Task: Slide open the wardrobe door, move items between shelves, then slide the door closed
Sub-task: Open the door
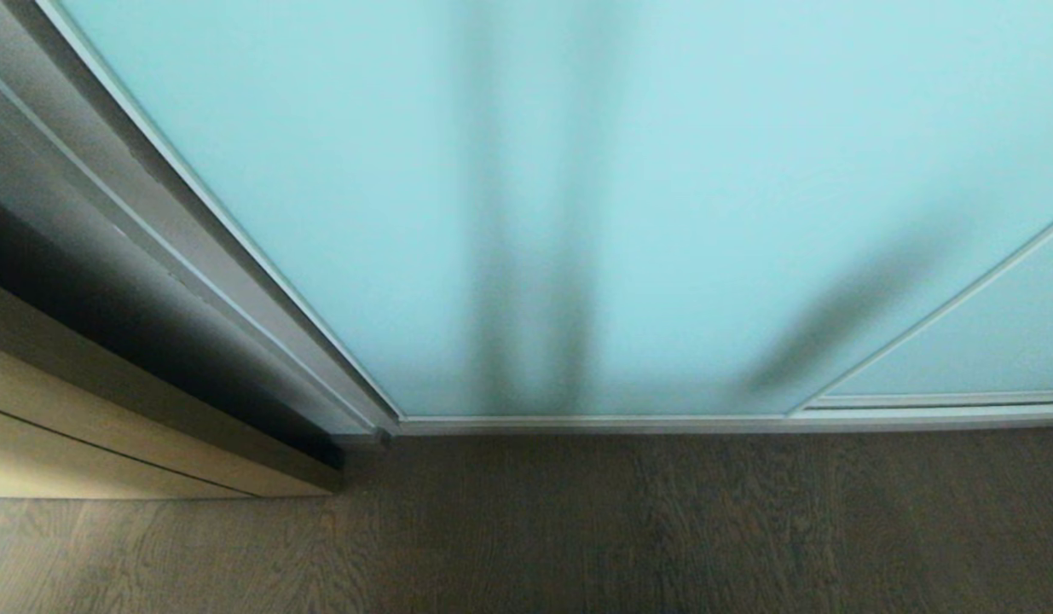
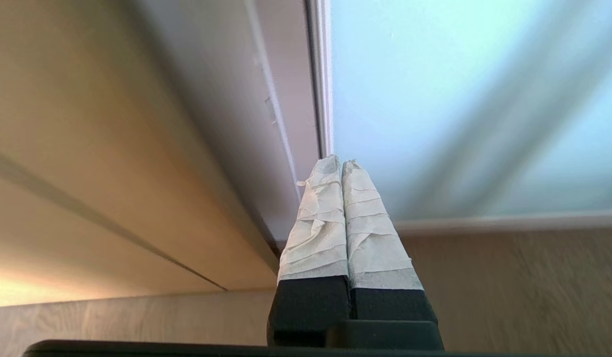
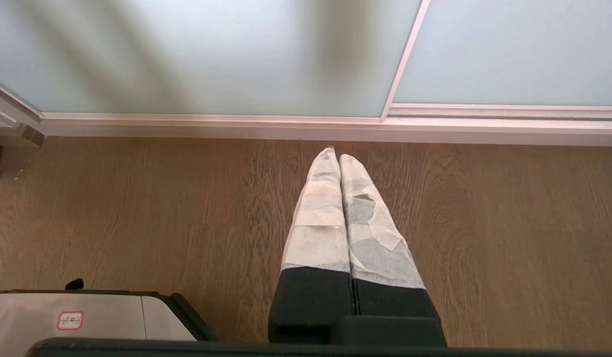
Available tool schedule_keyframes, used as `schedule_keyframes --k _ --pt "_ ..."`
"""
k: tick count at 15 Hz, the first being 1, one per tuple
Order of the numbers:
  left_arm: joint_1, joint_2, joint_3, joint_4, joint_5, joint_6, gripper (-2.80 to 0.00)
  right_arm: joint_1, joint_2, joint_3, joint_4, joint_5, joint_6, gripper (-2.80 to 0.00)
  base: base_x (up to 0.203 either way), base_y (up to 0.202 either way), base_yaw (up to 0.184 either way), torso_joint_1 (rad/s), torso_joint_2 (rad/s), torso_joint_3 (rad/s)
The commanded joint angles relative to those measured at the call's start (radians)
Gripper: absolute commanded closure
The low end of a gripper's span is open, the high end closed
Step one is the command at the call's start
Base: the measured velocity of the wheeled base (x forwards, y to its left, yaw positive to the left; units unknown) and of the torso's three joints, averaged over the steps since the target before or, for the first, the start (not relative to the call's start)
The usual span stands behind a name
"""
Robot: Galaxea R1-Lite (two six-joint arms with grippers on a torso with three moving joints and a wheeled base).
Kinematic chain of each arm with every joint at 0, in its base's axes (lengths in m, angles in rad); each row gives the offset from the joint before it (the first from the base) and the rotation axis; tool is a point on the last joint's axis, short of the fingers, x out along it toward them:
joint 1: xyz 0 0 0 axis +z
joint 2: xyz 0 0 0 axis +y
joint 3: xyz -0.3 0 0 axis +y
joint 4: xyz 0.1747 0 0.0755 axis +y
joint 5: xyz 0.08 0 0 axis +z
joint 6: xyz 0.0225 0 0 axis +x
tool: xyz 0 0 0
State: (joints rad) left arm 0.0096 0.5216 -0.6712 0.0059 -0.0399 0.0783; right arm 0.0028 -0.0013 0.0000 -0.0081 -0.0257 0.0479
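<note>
The sliding wardrobe door fills the head view from nine to three o'clock, still fully shut with nothing moved, while the left gripper, pinched closed and empty, points toward its frame edge and the right gripper, likewise closed and empty, hangs over the floor.

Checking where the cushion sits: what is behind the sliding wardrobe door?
Nothing can be made out. The sliding wardrobe door is shut and frosted; only dark blurred streaks show on its glass. Shelves and cushion are hidden.
</note>
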Motion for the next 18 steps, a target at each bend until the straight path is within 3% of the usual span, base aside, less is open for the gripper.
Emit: schedule_keyframes --k 1,5,13,18 --pt "0.000 0.326 -0.135 -0.001 -0.012 0.003 0.00 0.000 0.000 0.001 -0.001 0.000 0.000 0.00 0.000 0.000 0.000 0.000 0.00 0.000" --pt "0.000 0.492 -0.232 -0.027 -0.023 0.027 0.00 0.000 0.000 0.000 -0.001 0.000 0.000 0.00 0.000 0.000 0.000 0.000 0.00 0.000" --pt "0.000 0.615 -0.129 -0.491 -0.025 0.021 0.00 0.000 0.000 0.000 -0.001 0.000 0.000 0.00 0.000 0.000 0.000 0.000 0.00 0.000" --pt "0.001 0.639 -0.136 -0.526 -0.021 0.022 0.00 0.000 0.000 0.000 -0.001 0.000 0.000 0.00 0.000 0.000 0.000 0.000 0.00 0.000"
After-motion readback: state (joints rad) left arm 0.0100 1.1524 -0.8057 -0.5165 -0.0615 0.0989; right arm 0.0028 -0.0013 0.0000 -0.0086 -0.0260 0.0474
